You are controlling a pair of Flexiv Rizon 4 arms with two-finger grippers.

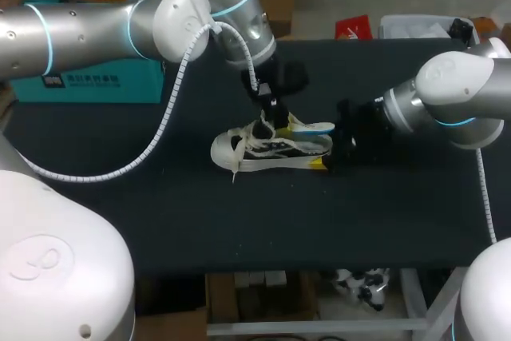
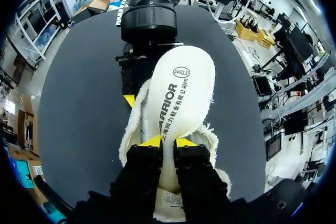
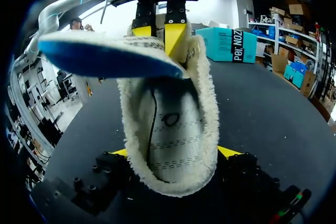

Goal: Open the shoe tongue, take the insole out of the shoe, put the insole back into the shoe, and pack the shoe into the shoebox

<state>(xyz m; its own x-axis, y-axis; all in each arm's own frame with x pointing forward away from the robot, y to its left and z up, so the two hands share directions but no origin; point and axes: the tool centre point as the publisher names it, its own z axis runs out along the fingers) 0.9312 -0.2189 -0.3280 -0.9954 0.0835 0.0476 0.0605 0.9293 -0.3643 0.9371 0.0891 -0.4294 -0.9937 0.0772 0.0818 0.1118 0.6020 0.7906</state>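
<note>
One shoe [image 1: 271, 149] — upright on its sole, mid-table [image 1: 160, 213]. My left gripper [image 2: 168, 142]: jaws narrow, pinching the insole [image 2: 181, 93], which stands partly raised out of the shoe's opening. My right gripper [image 3: 173, 153]: jaws wide, clamping the shoe's heel from both sides.

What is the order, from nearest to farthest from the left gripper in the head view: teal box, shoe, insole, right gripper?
1. insole, pinched in the left gripper.
2. shoe, just under it.
3. right gripper, at the shoe's heel.
4. teal box, far off at the table's left back.
</note>
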